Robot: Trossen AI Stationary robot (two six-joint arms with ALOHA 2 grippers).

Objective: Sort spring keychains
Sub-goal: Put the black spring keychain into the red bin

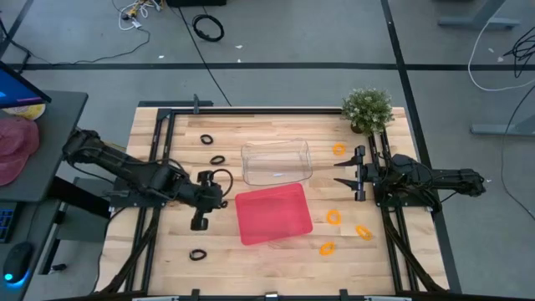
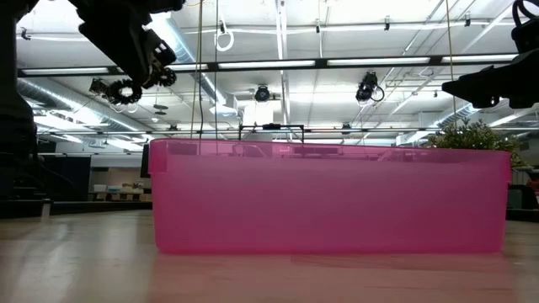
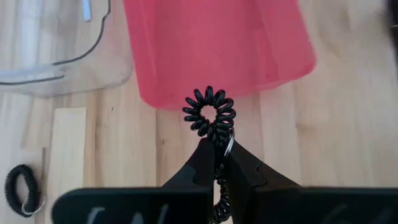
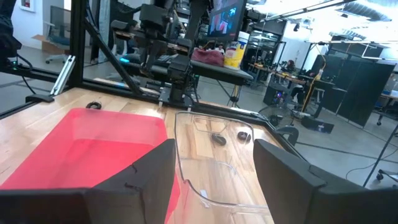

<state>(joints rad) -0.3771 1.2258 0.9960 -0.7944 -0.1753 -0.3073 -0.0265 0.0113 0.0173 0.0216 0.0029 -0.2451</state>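
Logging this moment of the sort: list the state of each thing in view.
Left end effector: shut on a black keychain, raised beside the red tray.
Right end effector: open, empty, waiting beside the clear tray.
Red tray: upright, empty.
Clear tray: upright, empty.
Orange keychains: lying loose on the table.

A grey floor crossed by dark seams surrounds the wooden table, with loose cables lying on it at the far side. Overhead, long strip lights and ducts run across an open ceiling. Desks with a monitor stand beyond.
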